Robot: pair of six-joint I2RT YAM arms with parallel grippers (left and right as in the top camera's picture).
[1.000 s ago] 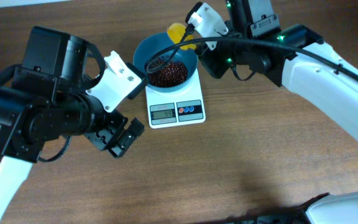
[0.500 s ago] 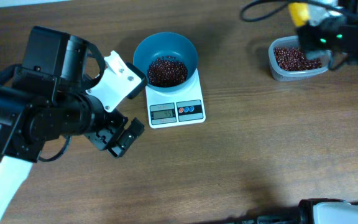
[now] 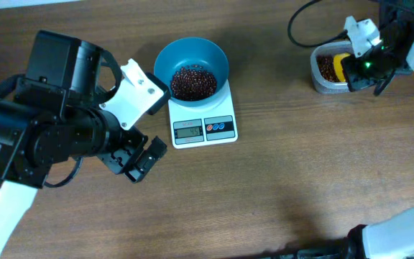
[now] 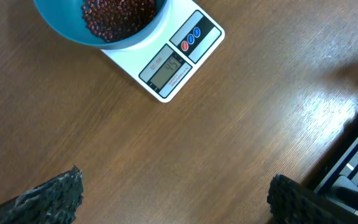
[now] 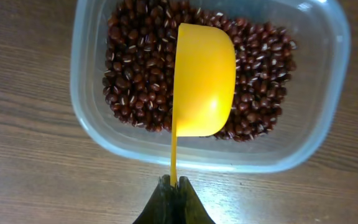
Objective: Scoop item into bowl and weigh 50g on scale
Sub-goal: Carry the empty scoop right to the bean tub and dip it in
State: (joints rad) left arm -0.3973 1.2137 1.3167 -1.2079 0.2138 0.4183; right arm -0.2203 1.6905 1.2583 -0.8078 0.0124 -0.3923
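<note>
The teal-blue bowl [image 3: 191, 66] stands on the white scale [image 3: 204, 122] and holds a heap of red-brown beans [image 3: 193, 81]. The bowl [image 4: 98, 25] and scale [image 4: 173, 59] also show in the left wrist view; the display reads about 45. My right gripper [image 5: 174, 182] is shut on the handle of a yellow scoop [image 5: 204, 78], held on its side over the beans [image 5: 135, 68] in the clear tub [image 5: 92, 118]. In the overhead view the scoop [image 3: 342, 63] is at the tub [image 3: 320, 79]. My left gripper [image 3: 139, 160] is open and empty, left of the scale.
The clear tub of beans stands at the back right of the wooden table [image 3: 279, 187]. A black cable [image 3: 300, 18] loops behind it. The bulky left arm [image 3: 56, 122] fills the left side.
My right arm has carried the yellow scoop from over the bowl on the scale to the right, to the clear tub. The left arm has not moved.
</note>
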